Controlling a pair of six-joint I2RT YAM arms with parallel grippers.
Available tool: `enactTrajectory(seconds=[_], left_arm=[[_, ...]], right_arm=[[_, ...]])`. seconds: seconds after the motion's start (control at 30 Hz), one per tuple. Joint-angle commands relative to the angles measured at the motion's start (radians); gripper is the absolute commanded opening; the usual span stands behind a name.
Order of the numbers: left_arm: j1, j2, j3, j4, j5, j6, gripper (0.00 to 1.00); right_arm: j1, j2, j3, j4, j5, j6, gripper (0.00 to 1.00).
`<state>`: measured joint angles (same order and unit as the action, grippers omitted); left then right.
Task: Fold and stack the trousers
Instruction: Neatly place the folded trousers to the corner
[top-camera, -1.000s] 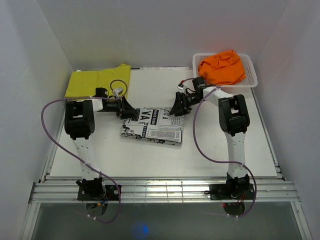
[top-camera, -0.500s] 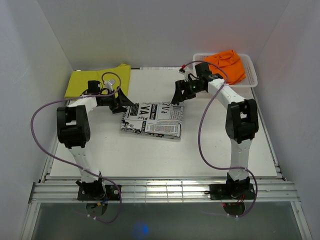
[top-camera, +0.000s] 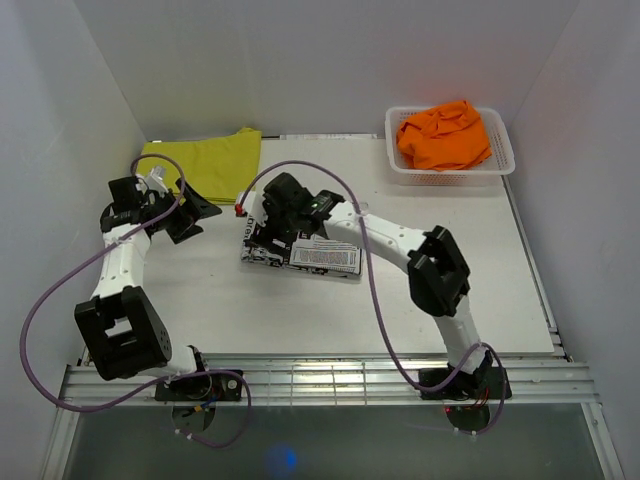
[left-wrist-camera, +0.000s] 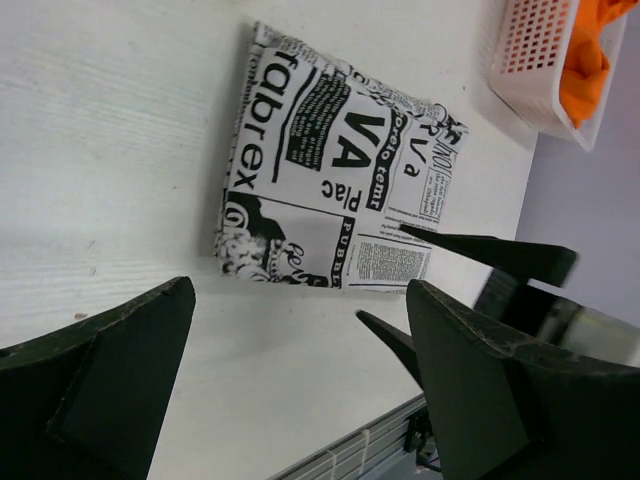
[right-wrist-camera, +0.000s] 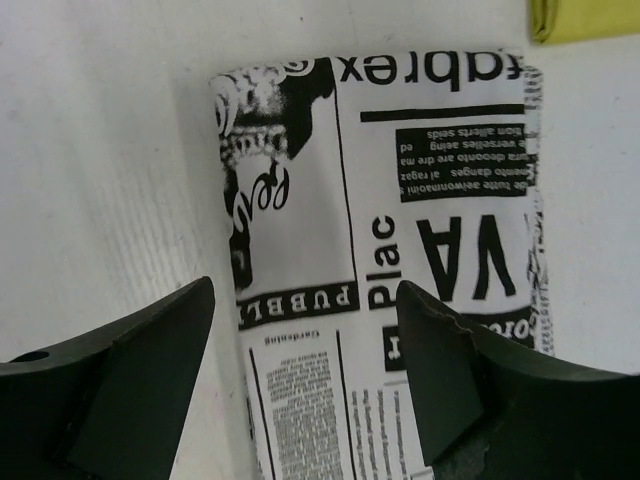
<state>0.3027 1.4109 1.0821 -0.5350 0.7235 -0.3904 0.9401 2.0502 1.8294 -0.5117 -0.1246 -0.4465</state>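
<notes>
Hovering over the folded newspaper-print trousers (top-camera: 325, 258) at the centre of the overhead frame, right gripper (right-wrist-camera: 305, 285) has fingers spread wide, nothing held. Left gripper (left-wrist-camera: 300, 290) likewise wide apart and empty, left of centre, near the yellow trousers (top-camera: 205, 158) lying flat at upper left. Orange trousers (top-camera: 445, 135) bunched in the basket (top-camera: 455, 177), upper right. Judgement: light, limp cloth; a single-layer pinch would likely let the fold sag open. Best hold: all layers together along a folded edge, both corners supported.
</notes>
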Motion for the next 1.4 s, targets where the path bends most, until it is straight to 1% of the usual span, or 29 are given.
enactTrajectory(seconds=[0.0, 0.07, 0.13, 0.37, 0.7, 0.73, 0.77, 0.8, 0.83, 0.87, 0.9, 0.93, 1.13, 1.27, 1.37], left_arm=[[0.053, -0.076, -0.053, -0.039, -0.026, -0.038, 0.98], [0.058, -0.075, -0.054, -0.051, -0.016, -0.016, 0.98], [0.059, -0.056, -0.034, -0.103, -0.024, -0.002, 0.98], [0.061, -0.015, -0.044, -0.128, -0.130, -0.045, 0.98], [0.061, -0.003, -0.116, -0.039, -0.038, -0.149, 0.98], [0.061, -0.004, -0.123, -0.030, -0.032, -0.163, 0.98], [0.059, -0.007, -0.131, -0.014, -0.024, -0.166, 0.98], [0.058, -0.009, -0.146, -0.008, -0.021, -0.166, 0.98], [0.059, -0.010, -0.152, -0.002, -0.021, -0.160, 0.98], [0.059, -0.013, -0.155, 0.000, -0.022, -0.157, 0.98], [0.059, -0.013, -0.169, 0.001, -0.022, -0.153, 0.98], [0.061, -0.013, -0.180, 0.003, -0.021, -0.150, 0.98], [0.046, 0.000, -0.283, 0.099, 0.027, -0.191, 0.98], [-0.011, 0.033, -0.300, 0.183, 0.011, -0.226, 0.98], [-0.049, 0.077, -0.277, 0.210, -0.013, -0.248, 0.98]], right_arm=[[0.038, 0.111, 0.123, -0.034, 0.149, -0.054, 0.78], [0.065, 0.133, 0.140, -0.013, 0.141, -0.047, 0.75], [0.089, 0.156, 0.137, -0.001, 0.152, -0.047, 0.71], [0.111, 0.202, 0.082, 0.055, 0.186, -0.049, 0.71], [0.115, 0.275, 0.004, 0.131, 0.272, -0.070, 0.66], [0.115, 0.278, 0.001, 0.136, 0.275, -0.073, 0.64], [0.115, 0.284, -0.005, 0.150, 0.278, -0.078, 0.56], [0.115, 0.284, -0.013, 0.160, 0.276, -0.078, 0.52], [0.115, 0.286, -0.021, 0.168, 0.272, -0.081, 0.45], [0.117, 0.286, -0.019, 0.159, 0.252, -0.080, 0.25], [0.115, 0.281, -0.016, 0.151, 0.237, -0.072, 0.15], [0.115, 0.271, -0.018, 0.150, 0.221, -0.069, 0.08], [0.111, 0.170, -0.058, 0.144, 0.088, -0.032, 0.08], [0.098, 0.145, -0.058, 0.130, 0.042, -0.014, 0.08], [0.094, 0.136, -0.067, 0.127, 0.034, -0.017, 0.08]])
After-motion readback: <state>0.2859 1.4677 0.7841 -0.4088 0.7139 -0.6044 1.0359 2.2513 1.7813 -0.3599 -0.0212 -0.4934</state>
